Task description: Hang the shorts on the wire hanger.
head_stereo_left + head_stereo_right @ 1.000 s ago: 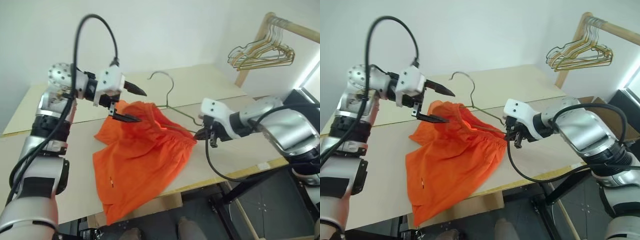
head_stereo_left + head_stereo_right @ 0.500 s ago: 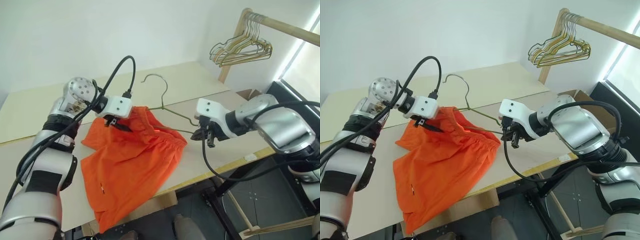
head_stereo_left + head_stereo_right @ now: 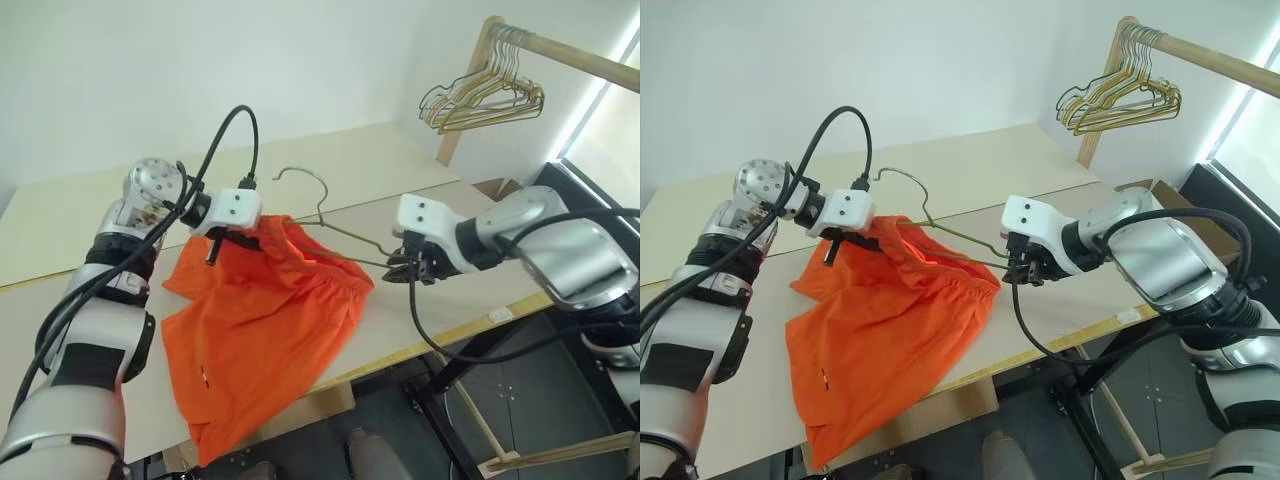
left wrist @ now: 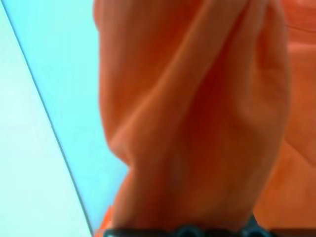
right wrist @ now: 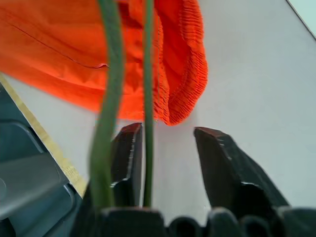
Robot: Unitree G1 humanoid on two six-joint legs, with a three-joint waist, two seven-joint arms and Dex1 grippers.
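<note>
The bright orange shorts lie spread on the beige table, one leg hanging over the near edge. My left gripper is shut on the gathered waistband at its far end, and orange fabric bunches right at its fingers. The thin dark wire hanger rises out of the waistband, hook up and toward the far side. One corner of the hanger reaches my right gripper. That gripper is open, with the hanger wire lying against one finger.
A bunch of gold and pale-green hangers hangs on a wooden rail at the far right. A cardboard box sits beyond the table's right end. The table's near edge runs below my right arm.
My left gripper came down onto the waistband and shut on it. My right gripper has opened off the hanger wire. The hanger's hook has swung to the left.
</note>
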